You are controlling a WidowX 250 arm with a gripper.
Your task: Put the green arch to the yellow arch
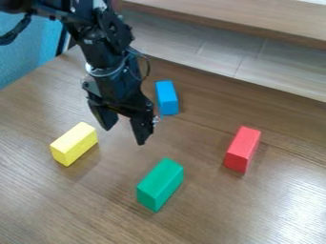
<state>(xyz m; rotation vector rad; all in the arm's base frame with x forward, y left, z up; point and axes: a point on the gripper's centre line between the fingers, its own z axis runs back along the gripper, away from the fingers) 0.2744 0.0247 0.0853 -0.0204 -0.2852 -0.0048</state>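
My gripper (124, 132) hangs over the table in the upper left part of the camera view, its two fingers spread apart with nothing between them. A green rectangular block (159, 184) lies on the table below and to the right of the gripper, lying at a diagonal. To the gripper's lower left is a yellow rectangular block (74, 143), also turned at an angle. A stretch of wood separates the two blocks. Both look like plain blocks; no arch opening can be seen in either.
Behind the gripper, slightly right, lies a blue block (167, 97). A red block (242, 149) rests on the right side of the brown wooden table (210, 214). A raised wooden ledge (255, 24) runs beyond the table's back edge.
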